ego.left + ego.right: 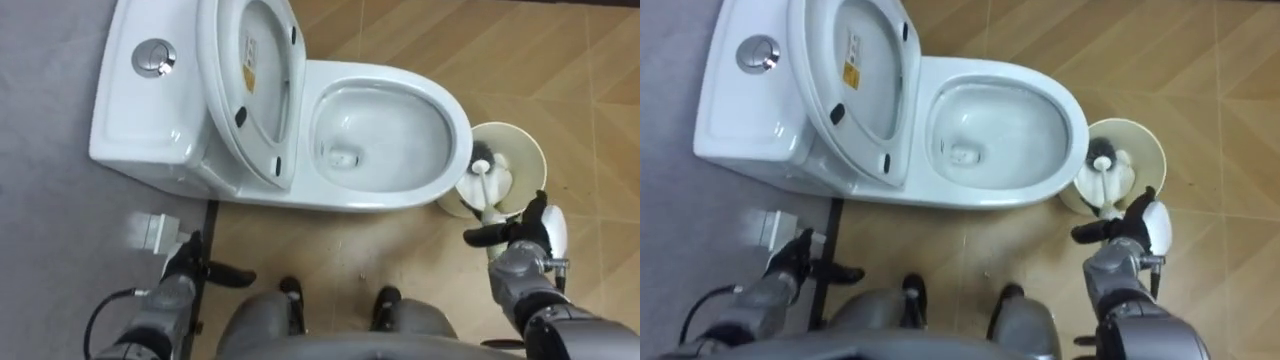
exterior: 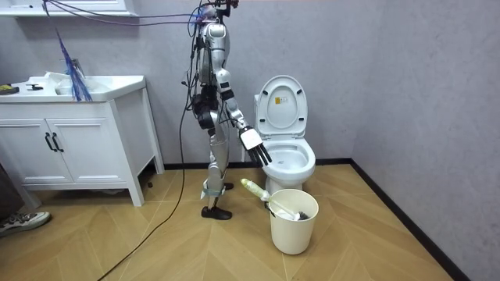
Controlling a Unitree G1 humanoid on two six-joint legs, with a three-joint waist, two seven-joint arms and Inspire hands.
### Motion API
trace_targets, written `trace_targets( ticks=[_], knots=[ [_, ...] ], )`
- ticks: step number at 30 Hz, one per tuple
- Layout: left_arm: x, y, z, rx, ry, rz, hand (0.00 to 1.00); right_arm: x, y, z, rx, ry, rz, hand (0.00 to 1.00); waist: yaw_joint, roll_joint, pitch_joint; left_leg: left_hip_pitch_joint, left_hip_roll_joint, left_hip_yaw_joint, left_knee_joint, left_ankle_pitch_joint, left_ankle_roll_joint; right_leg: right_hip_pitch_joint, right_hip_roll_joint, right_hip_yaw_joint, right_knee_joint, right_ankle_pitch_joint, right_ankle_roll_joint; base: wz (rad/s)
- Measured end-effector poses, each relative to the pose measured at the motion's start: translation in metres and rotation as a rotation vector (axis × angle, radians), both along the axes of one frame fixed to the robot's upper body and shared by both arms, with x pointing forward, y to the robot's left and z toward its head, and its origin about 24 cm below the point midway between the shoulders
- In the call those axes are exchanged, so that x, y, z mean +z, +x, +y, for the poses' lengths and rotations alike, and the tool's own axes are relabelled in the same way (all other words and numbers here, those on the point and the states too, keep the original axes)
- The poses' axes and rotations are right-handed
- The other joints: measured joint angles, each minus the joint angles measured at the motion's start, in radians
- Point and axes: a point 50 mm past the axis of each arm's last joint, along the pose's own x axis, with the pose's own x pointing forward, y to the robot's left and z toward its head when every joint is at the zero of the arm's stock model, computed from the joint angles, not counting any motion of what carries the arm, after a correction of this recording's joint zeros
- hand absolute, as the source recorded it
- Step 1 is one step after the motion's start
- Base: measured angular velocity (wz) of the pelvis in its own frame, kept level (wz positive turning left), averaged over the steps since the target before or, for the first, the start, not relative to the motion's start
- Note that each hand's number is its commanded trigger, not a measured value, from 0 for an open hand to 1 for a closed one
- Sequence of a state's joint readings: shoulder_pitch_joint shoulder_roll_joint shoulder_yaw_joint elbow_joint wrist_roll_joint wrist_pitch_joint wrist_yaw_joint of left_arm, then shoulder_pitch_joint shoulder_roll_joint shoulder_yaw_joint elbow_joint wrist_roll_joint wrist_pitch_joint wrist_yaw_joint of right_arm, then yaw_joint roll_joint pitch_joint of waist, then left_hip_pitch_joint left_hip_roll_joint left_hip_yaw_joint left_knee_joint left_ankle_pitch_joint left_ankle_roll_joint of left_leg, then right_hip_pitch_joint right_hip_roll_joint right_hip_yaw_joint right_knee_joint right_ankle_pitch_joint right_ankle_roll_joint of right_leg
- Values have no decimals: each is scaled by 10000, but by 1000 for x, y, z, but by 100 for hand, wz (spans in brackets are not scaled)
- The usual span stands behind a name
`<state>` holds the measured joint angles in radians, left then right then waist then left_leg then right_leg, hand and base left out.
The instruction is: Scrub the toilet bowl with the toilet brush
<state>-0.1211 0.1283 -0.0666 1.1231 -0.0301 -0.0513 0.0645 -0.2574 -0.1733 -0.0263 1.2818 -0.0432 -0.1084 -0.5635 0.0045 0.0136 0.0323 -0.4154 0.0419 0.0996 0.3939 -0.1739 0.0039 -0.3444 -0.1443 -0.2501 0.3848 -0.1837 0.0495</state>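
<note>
Just ahead of the nearer, open and empty right hand (image 1: 522, 243), the white-handled, dark-bristled toilet brush (image 1: 487, 190) is propped in a cream plastic bucket (image 1: 535, 150), its handle angled toward that hand.

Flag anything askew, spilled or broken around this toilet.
Nothing looks spilled or broken. Only the toilet brush sits askew: it leans in the bucket beside the toilet, handle poking out over the rim.

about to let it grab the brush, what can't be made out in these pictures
- Toilet brush: in the eye views its handle end lies under the right hand, and its head is sunk in the bucket.
- Bucket: in the eye views the toilet bowl covers its toilet-side wall.
- Sticker on the raised lid: print too small in every view.
</note>
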Motion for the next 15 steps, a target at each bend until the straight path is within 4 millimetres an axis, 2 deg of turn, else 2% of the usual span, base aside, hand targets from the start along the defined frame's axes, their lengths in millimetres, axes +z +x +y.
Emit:
trace_targets(
  ticks=[1, 4, 11, 15],
  knots=[
    [4, 9, -3, -94, -34, -240, 0, 1, 1, -2, -344, 82, -129, 0, -15, -18, 20, -347, -20, -32, 227, -21, 43, -352, -63, 0, 268, -63, -10, 10],
    [8, 20, -9, -233, -206, -590, 0, 3, 1, -4, -859, 168, -310, 0, -3, -1, 71, -997, -36, -51, 566, -34, 102, -1035, -134, 103, 752, -176, -15, 3],
    [22, 41, -20, -92, -715, -1608, 0, 19, 20, -19, -1463, 112, -956, 0, 35, 17, 111, -2578, -52, 93, 1561, -57, 127, -2968, -363, 454, 2271, -538, -183, -3],
    [34, 58, -25, -381, -759, -2248, 0, 31, 33, -30, -1643, -147, -1197, 0, 96, 11, 119, -3660, 23, 55, 2503, -275, 69, -4127, -472, 540, 3375, -954, -339, 7]
  ],
)
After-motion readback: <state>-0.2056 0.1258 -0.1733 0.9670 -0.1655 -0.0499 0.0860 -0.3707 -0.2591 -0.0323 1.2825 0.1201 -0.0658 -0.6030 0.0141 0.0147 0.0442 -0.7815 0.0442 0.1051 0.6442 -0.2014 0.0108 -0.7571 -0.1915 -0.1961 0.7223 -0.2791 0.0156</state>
